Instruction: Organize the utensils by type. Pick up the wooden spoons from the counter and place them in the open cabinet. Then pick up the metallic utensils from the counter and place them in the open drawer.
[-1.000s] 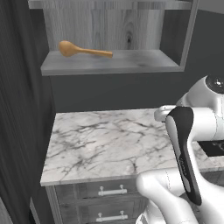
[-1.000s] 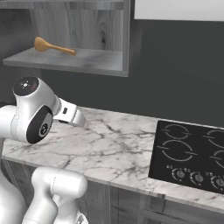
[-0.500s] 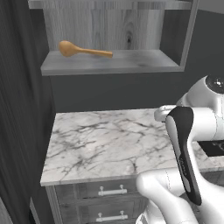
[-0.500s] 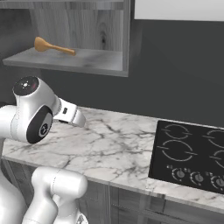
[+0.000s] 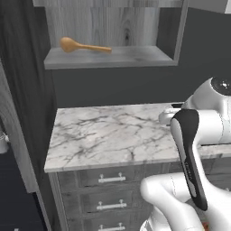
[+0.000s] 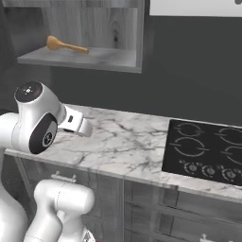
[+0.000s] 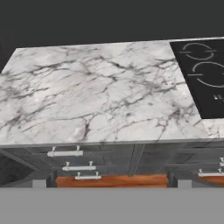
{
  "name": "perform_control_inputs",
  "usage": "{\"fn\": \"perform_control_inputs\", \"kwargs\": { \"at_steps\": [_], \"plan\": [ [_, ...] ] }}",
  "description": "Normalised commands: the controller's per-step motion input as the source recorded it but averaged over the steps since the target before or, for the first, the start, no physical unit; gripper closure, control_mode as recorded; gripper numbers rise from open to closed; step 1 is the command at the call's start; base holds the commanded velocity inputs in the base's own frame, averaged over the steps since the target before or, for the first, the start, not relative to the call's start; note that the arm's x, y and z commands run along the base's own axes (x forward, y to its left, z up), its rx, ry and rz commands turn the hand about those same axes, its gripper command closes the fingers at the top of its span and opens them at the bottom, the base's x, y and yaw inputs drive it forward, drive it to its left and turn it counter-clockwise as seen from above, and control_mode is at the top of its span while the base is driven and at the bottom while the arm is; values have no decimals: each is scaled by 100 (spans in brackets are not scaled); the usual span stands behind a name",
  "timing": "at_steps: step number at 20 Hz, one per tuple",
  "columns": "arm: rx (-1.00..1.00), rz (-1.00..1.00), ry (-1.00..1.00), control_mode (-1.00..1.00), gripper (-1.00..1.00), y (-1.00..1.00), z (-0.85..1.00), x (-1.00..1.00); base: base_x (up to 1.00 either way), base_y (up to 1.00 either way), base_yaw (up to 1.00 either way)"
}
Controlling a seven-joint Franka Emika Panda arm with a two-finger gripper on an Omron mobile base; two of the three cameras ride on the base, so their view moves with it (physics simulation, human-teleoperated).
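A kitchen: marble counter [image 5: 113, 135], black cooktop [image 6: 208, 149], grey wall cabinet [image 5: 113, 56], drawers [image 5: 110, 180].

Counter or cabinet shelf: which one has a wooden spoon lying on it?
The cabinet shelf: one orange-tan wooden spoon lies flat on it, bowl to the left, above the marble counter.

Flat, even rendered light; the bench [image 5: 113, 131] is bright, upper frames dim, edges perhaps slightly soft.

The cooktop [image 6: 208, 150] runs off the frame's right edge.
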Motion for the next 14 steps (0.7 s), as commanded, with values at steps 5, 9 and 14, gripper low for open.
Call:
{"fn": "perform_control_inputs", "kwargs": {
  "at_steps": [5,9,14],
  "plan": [
    [0,0,0,100,-100,0,0,0,-26,-8,-8],
    [0,0,0,100,-100,0,0,0,0,0,-2],
    [0,0,0,100,-100,0,0,0,3,-22,-57]
  ]
}}
